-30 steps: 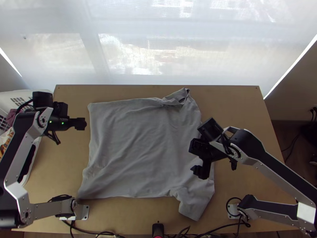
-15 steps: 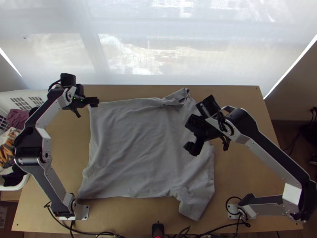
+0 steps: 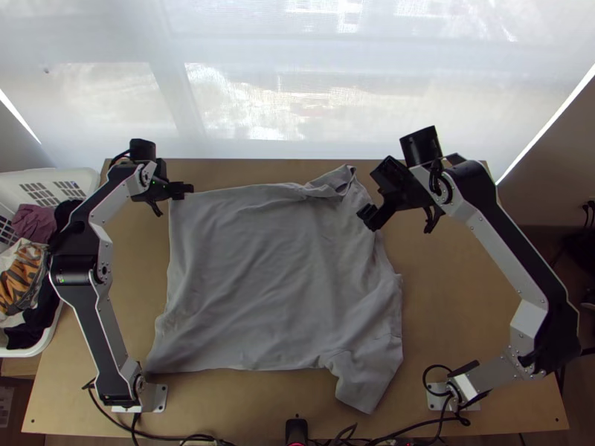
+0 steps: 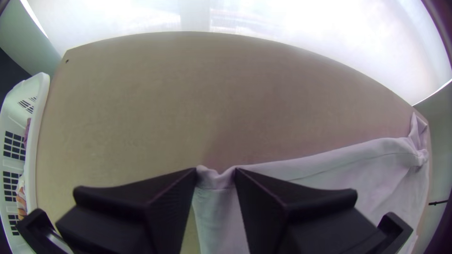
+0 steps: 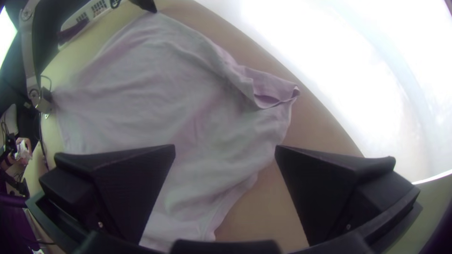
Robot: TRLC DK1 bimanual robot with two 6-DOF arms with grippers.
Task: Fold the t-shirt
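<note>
Lift limp, likely light grey fabric t-shirt (image 3: 268,275) by hem corner (image 4: 211,181), pinched in black left gripper (image 3: 187,189), and far sleeve (image 3: 329,183), near gaping black right gripper (image 5: 225,148).

A light wooden table (image 3: 446,312) bears the spread grey t-shirt (image 3: 275,275), with black cables (image 3: 439,421) on the t-shirt's near side

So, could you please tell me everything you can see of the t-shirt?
The t-shirt is plain grey, apparently soft thin cloth, spread lightly wrinkled across the light wooden table. Its body reaches left; both sleeves are at the right. The far sleeve is bunched, its opening showing; the near sleeve lies fairly flat, angled toward the near edge. Its far left corner puckers between the left gripper's fingers, while the open right gripper is near its far right side.
</note>
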